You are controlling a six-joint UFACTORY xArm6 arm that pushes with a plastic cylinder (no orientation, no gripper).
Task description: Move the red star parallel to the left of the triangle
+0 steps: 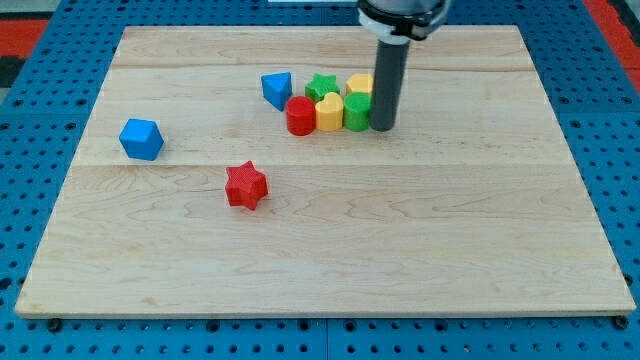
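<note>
Lying nearest the view's bottom, the red star-shaped plastic block (245,186) sits alone on the pale wooden desk (320,250), left of centre. Further up and toward the view's left rests a blue cube-like block (141,138), well apart from the star. Beyond these, near the view's top, a cluster gathers: a red cylinder block (300,116), a yellow heart-shaped block (329,112) and a green block (356,111) stand in a touching row, with a green star block (321,86) and another yellow block (360,84) just behind them. The blue triangle block (277,88) stands just left of the cluster. My tip (383,127), the end of the dark rod, rests against the green block's right side, far from the red star. There are no fingers on this arm, so nothing is gripped.
</note>
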